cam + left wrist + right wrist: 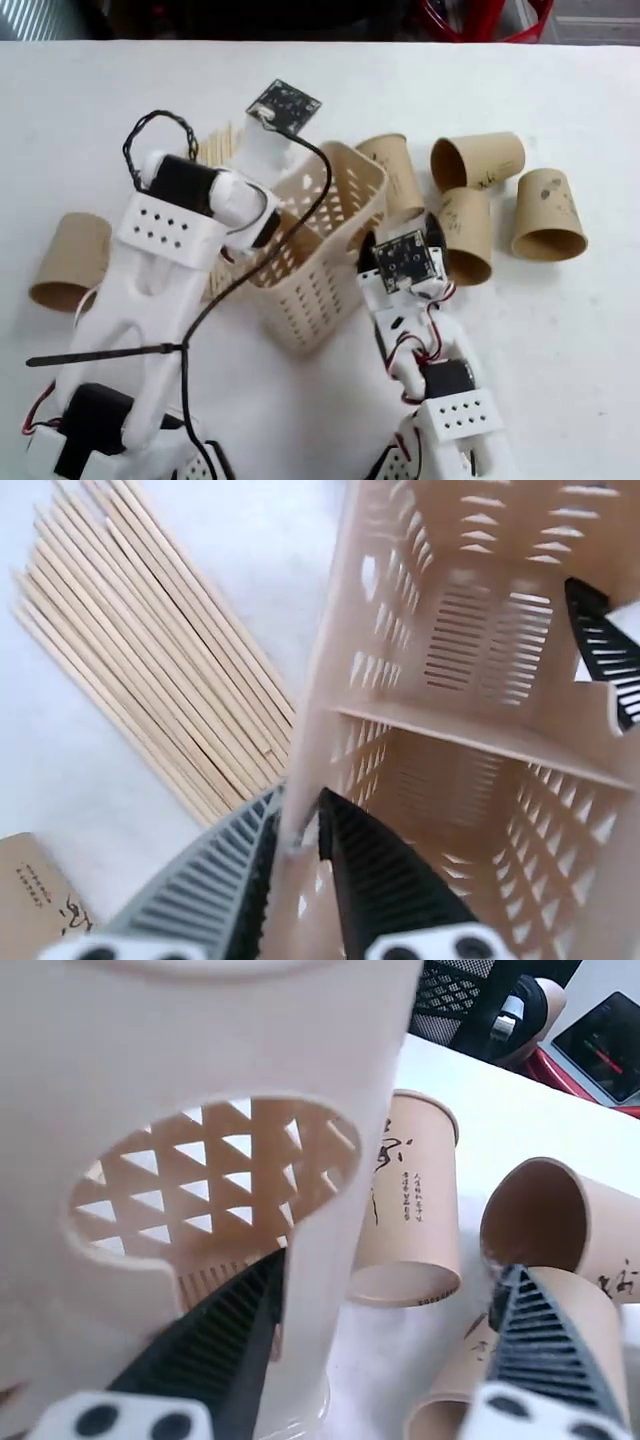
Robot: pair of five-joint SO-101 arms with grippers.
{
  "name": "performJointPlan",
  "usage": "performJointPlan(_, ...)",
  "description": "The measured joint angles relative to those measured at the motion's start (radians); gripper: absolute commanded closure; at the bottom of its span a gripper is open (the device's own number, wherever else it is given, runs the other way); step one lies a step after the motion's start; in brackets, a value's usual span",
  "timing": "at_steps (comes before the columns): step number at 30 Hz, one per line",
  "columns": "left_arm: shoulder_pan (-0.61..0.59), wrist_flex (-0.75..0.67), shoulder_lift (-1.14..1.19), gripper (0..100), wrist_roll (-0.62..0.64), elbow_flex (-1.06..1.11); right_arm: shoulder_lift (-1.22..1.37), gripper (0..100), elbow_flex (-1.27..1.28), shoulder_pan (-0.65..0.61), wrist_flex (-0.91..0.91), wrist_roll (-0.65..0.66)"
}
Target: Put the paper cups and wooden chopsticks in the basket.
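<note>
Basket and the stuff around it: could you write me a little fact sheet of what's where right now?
basket: cream plastic, appears tilted on the white table; no cups or chopsticks seen inside
paper cups: five, all outside the basket; one beside the left arm, four clustered near the right arm
chopsticks: loose bundle lying flat on the table next to the basket
left gripper: closed on the basket's side wall
right gripper: open, at the basket's end wall, close to the cups

White table (570, 350) under the right gripper (392, 1268); far beyond it, red object (480, 22), black mesh seat (455, 995), dark screen (610, 1040).
</note>
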Motion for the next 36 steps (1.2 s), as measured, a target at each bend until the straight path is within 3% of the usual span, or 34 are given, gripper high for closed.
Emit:
performJointPlan(7, -0.006, 0.000, 0.025, 98, 0.058, -0.018, 0.014, 69.0, -0.117, 0.060, 0.204, 0.000)
performJointPlan(13, 0.029, 0.052, 0.005, 98, 0.058, -0.023, 0.017, 69.0, -0.160, 0.061, 0.265, 0.002)
performJointPlan(16, 0.075, 0.063, -0.014, 96, -0.008, -0.018, 0.018, 68.9, -0.163, 0.075, 0.272, 0.002)
performJointPlan(21, 0.081, 0.008, -0.025, 84, -0.149, 0.028, 0.018, 68.7, -0.163, 0.081, 0.279, 0.002)
performJointPlan(25, 0.064, -0.089, -0.018, 88, -0.241, 0.140, 0.017, 68.8, -0.166, 0.094, 0.305, 0.002)
performJointPlan(29, 0.069, -0.187, -0.018, 99, -0.347, 0.222, 0.017, 69.0, -0.167, 0.144, 0.315, 0.051)
performJointPlan(31, 0.074, -0.233, -0.020, 98, -0.353, 0.252, 0.017, 69.2, -0.172, 0.160, 0.315, 0.058)
performJointPlan(36, 0.080, -0.270, -0.038, 98, -0.236, 0.279, 0.017, 85.9, -0.172, 0.172, 0.315, 0.064)
